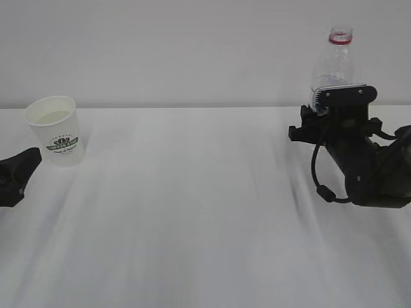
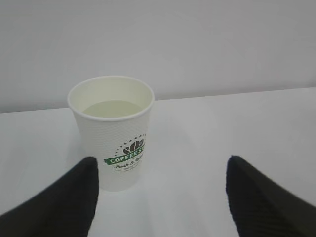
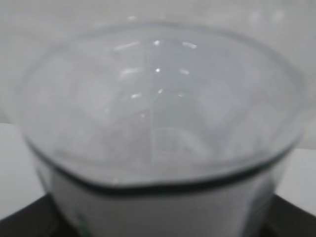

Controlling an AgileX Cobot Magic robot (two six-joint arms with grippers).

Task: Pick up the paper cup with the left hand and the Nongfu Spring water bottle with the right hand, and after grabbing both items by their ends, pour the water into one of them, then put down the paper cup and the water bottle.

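The paper cup (image 1: 56, 131) stands upright at the far left of the white table, and the water (image 2: 111, 108) in it looks faintly yellowish. My left gripper (image 1: 18, 172) sits low at the left edge, open, a short way in front of the cup and not touching it. Seen from the left wrist, the paper cup (image 2: 113, 133) stands beyond the left gripper (image 2: 162, 165), nearer its left finger. The Nongfu Spring water bottle (image 1: 334, 61) is held upright just above the table at the right with no cap on, and my right gripper (image 1: 329, 112) is shut on its lower body. The bottle (image 3: 158, 108) fills the right wrist view, blurred.
The white table (image 1: 192, 212) runs back to a plain pale wall. The right arm's black body and cable (image 1: 359, 173) are held above the table at the right edge, in front of the bottle.
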